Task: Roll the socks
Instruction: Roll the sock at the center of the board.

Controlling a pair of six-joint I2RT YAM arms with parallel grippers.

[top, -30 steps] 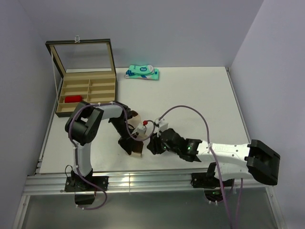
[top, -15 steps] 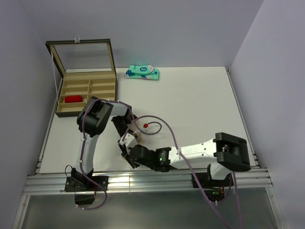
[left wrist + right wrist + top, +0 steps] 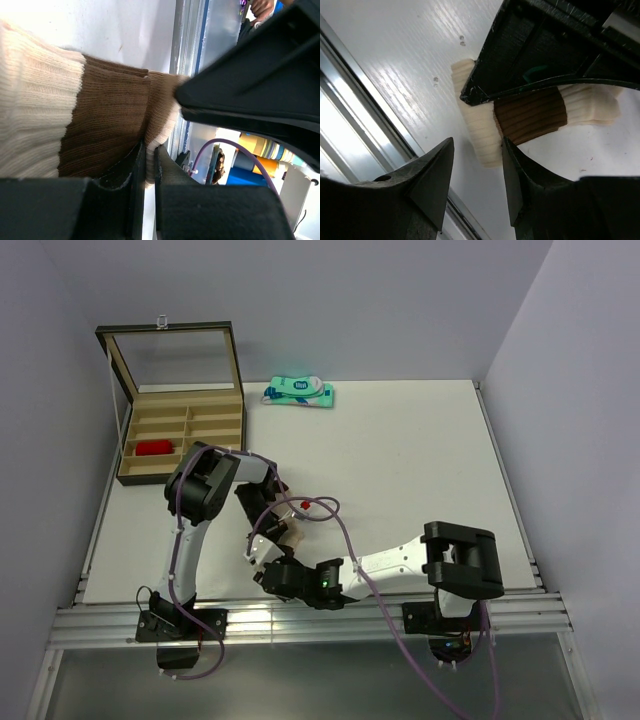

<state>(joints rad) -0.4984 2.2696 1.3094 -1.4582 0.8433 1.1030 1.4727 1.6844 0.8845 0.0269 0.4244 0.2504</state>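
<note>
The left hand [image 3: 149, 156] is clamped together on the brown band [image 3: 105, 130] of the beige sock [image 3: 481, 131], which lies at the worktop's [image 3: 395, 60] near edge. The right hand [image 3: 477, 145] hovers over its pale end, fingers apart. This looks like mid-roll; next, that end needs gripping and turning over.

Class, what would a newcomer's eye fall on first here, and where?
At the table's near edge, the left tool pinches a cream ribbed sock with a brown band while the open right tool hovers by it. Farther off, a red fabric sock lies in the wooden compartment box at back left.
</note>
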